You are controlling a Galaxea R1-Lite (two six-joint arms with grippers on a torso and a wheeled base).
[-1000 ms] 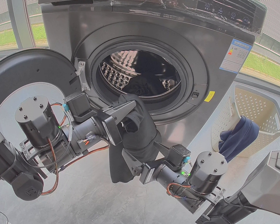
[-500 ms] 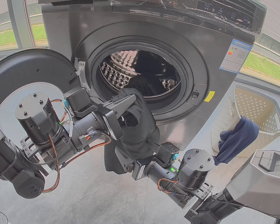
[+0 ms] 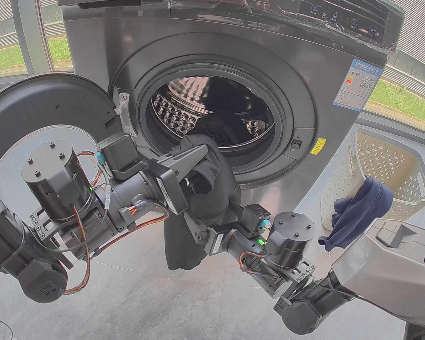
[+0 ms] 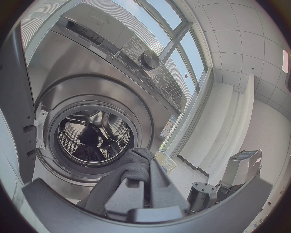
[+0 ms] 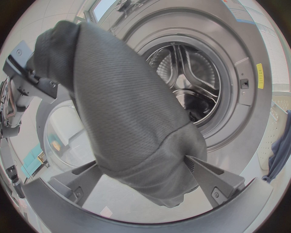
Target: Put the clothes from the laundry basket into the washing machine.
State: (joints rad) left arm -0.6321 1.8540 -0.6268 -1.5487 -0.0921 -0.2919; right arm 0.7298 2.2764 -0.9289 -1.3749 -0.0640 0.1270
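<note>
Done: one dark piece of clothing [image 3: 219,126] already lies in the steel drum [image 3: 179,112] of the grey front-loading washing machine [image 3: 310,88]. Its round door [image 3: 37,103] stands open at 9 o'clock.
In hand: a dark grey knit garment [image 3: 214,194] hangs just before the 6 o'clock lip of the drum mouth, not yet inside.
Left gripper [image 3: 200,156]: pinched closed on the garment's top fold.
Right gripper [image 3: 212,221]: fingers spread wide, one on each side of the garment's lower part (steadying rather than gripping, I judge).
Left to do: get this garment into the drum. A navy blue cloth [image 3: 360,207] still hangs over the rim of the cream perforated plastic laundry basket [image 3: 423,182] at 3 o'clock.
Change: over the last second the right arm has slid toward 9 o'clock, closer to the garment, and the left gripper has risen slightly. The basket and navy cloth have not moved.
</note>
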